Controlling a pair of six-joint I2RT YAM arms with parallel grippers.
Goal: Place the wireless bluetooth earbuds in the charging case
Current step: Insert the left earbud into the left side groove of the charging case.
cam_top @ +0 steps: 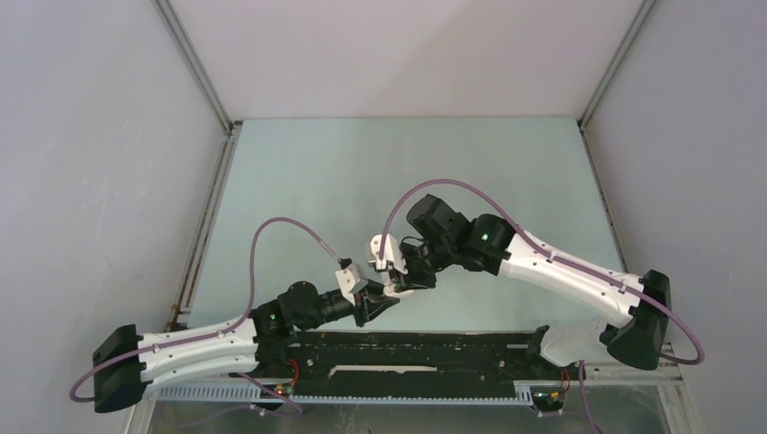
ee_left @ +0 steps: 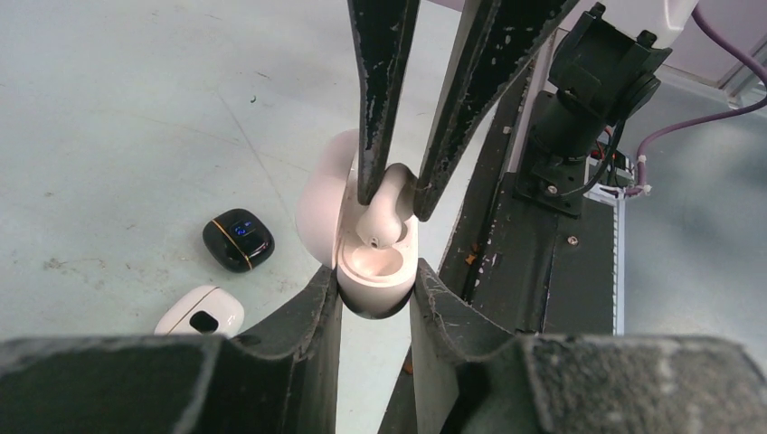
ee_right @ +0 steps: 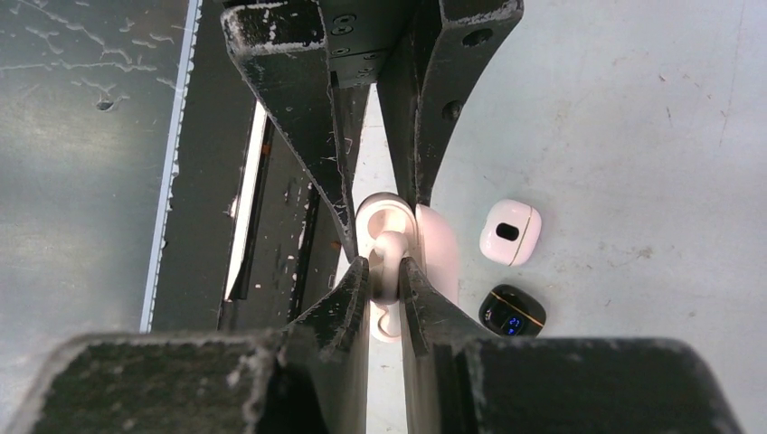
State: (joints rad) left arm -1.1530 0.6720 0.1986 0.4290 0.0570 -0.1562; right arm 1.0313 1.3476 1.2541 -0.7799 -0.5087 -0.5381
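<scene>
Left arm (cam_top: 208,342) jaws clamped on lower half of open white charging case (ee_left: 373,269), lid (ee_left: 317,194) swung back, near front edge of bench (ee_left: 118,99). Right arm (cam_top: 561,271) jaws pinch white earbud (ee_left: 387,215) from above, its tip just over case's cup; whether it touches, cannot tell. On bench nearby: closed black case (ee_left: 238,240) showing blue light, and closed white case (ee_left: 201,312) just beside it.

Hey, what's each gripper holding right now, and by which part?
The left gripper clamps the open charging case by the sides of its base. The right gripper pinches a pale earbud across its body, over the case.
</scene>
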